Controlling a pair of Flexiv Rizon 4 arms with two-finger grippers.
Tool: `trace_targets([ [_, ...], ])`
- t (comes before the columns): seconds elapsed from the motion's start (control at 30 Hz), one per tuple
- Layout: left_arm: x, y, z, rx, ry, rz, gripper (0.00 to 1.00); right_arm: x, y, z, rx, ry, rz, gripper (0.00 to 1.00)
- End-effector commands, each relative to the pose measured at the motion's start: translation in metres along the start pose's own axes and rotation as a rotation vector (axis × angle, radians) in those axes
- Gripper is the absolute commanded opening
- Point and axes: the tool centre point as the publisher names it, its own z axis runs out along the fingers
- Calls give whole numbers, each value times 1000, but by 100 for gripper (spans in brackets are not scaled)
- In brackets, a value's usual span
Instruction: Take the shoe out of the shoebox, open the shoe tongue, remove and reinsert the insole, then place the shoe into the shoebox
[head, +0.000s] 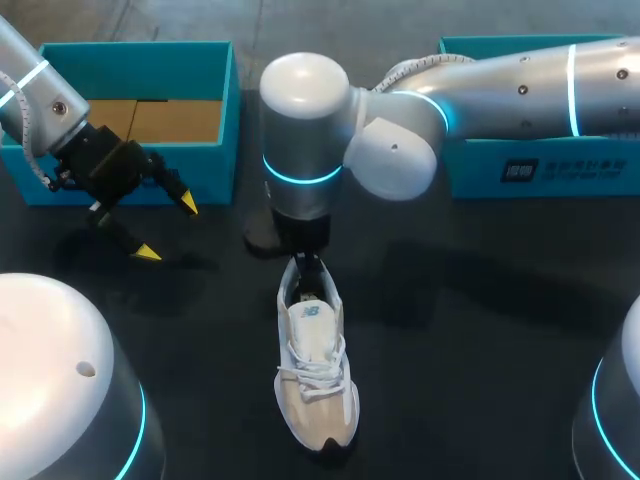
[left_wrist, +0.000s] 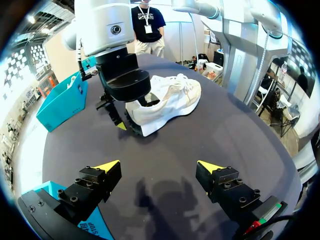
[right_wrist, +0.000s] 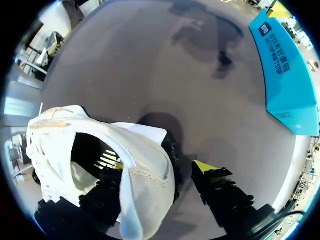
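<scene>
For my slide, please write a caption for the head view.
Right end effector straddles the heel of the white shoe on the table; left end effector hangs open by the shoebox.

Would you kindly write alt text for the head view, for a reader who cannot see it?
A white shoe stands on a dark table, its heel at the right hand. The left hand hangs open beside an open teal shoebox; a second teal box stands behind the right arm.
</scene>
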Motion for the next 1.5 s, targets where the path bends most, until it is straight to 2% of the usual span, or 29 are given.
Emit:
trace_targets([
  [0.03,0,0,-1,-3,2,0,100,4,-2,-2,1,-8,3,57],
  [0.13,0,0,-1,-3,2,0,100,5,-2,-2,4,-9,6,49],
  [0.57,0,0,-1,-3,2,0,100,7,-2,-5,7,-10,14,44],
  [0.73,0,0,-1,-3,2,0,100,7,-1,-5,8,-5,15,26],
  [0.77,0,0,-1,-3,2,0,100,7,-1,-5,9,-5,15,20],
  [0.8,0,0,-1,-3,2,0,100,7,-1,-4,9,-4,15,0],
  [1.13,0,0,-1,-3,2,0,100,14,4,-11,13,-6,26,0],
  [1.27,0,0,-1,-3,2,0,100,17,6,-22,22,-19,38,0],
  [1.5,0,0,-1,-3,2,0,100,18,6,-56,62,-55,37,0],
])
